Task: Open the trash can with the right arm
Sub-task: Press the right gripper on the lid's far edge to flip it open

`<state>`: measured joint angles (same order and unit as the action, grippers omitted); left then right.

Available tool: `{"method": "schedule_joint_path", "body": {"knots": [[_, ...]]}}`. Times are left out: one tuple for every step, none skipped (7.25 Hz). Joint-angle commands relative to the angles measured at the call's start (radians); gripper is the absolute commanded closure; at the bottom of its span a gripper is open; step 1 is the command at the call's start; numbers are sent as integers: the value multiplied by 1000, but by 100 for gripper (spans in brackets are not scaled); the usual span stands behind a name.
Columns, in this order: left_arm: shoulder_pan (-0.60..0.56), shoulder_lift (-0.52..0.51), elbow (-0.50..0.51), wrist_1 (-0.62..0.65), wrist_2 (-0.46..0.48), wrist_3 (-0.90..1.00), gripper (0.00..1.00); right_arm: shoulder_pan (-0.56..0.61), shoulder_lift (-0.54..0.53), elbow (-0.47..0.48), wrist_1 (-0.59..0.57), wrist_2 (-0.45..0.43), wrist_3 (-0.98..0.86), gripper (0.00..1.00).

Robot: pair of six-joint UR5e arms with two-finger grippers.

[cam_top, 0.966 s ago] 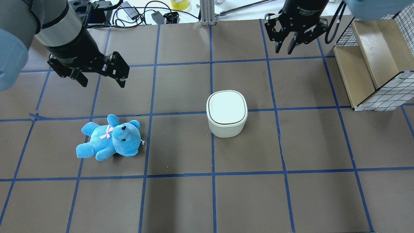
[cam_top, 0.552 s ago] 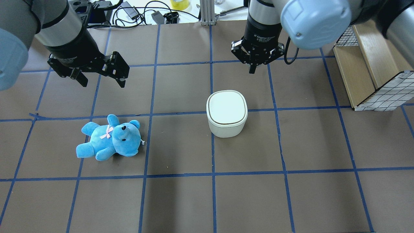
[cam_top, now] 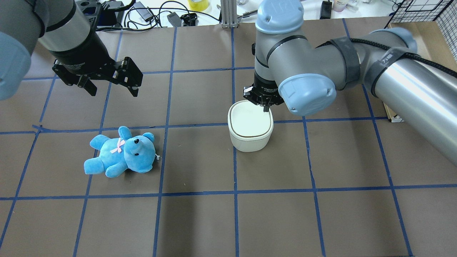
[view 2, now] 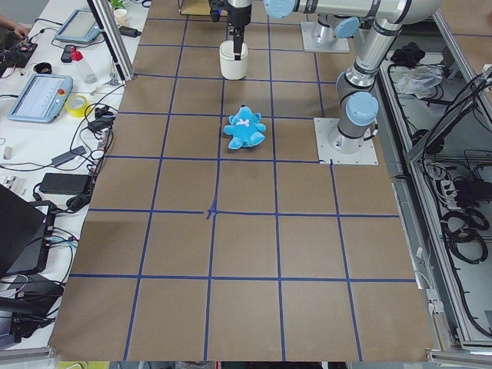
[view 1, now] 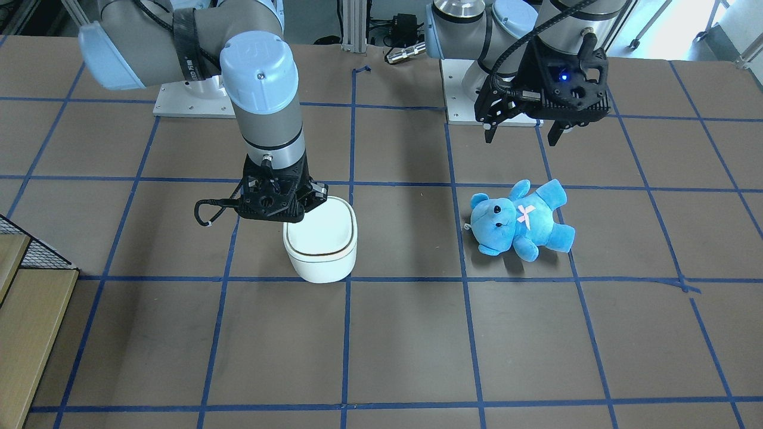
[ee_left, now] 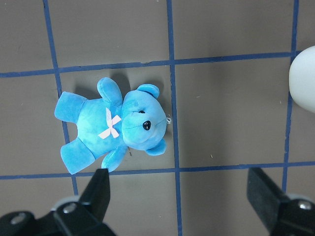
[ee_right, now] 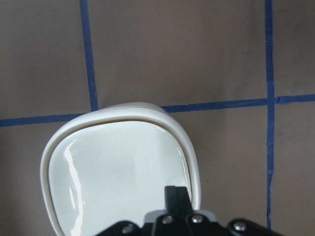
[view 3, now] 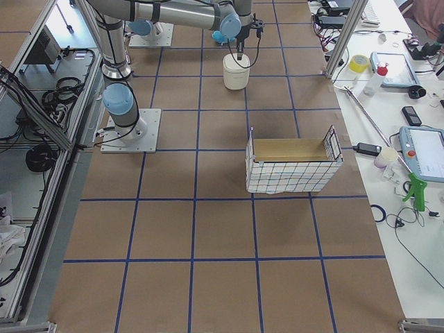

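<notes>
R gripper (cam_top: 265,106), jaws pinched shut, over trash can (cam_top: 249,142) lid (cam_top: 246,121) far edge: press straight down, gently, w/o tipping it (L gripper (cam_top: 111,88) idle, jaws wide).

My right arm (cam_top: 321,53): grey tube, pale-blue joint caps, black strap (view 1: 183,42), thin looped black cable (view 1: 199,208), white tie, black right claw (cam_top: 265,107). Left arm (view 1: 459,30): ribbed black hose (view 1: 517,44), blue light (view 1: 562,75) on left claw (view 1: 521,140).

The trash can (cam_top: 250,142) is smooth white plastic with a glossy, light-catching lid (ee_right: 118,177). At nine o'clock of it in the overhead view, the teddy (cam_top: 121,151) is soft blue plush cloth. The table (cam_top: 200,221) wears matt brown paper crossed by blue tape (cam_top: 196,193), and the right arm (cam_top: 310,57) shows smooth grey metal.
</notes>
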<state>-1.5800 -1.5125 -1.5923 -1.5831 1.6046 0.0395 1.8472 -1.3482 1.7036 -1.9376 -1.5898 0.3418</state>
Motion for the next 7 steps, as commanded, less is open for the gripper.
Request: {"method": "schedule_joint_path", "body": {"knots": [[0,0,0,2,0,-1,0,3,24,28,-18,5,-12,100],[0,0,0,0,0,-1,0,3,27,31,-18,7,-12,100],[0,0,0,0,0,0,0,3,29,33,-18,5,-12,100],[0,0,0,0,0,0,0,3,35,37,-21,4,-12,100],[0,0,0,0,0,0,0,3,35,44,-24,5,-12,100],[0,0,0,0,0,0,0,3,29,42,-26,5,-12,100],[0,0,0,0,0,0,0,1,5,15,-8,-7,-9,52]]}}
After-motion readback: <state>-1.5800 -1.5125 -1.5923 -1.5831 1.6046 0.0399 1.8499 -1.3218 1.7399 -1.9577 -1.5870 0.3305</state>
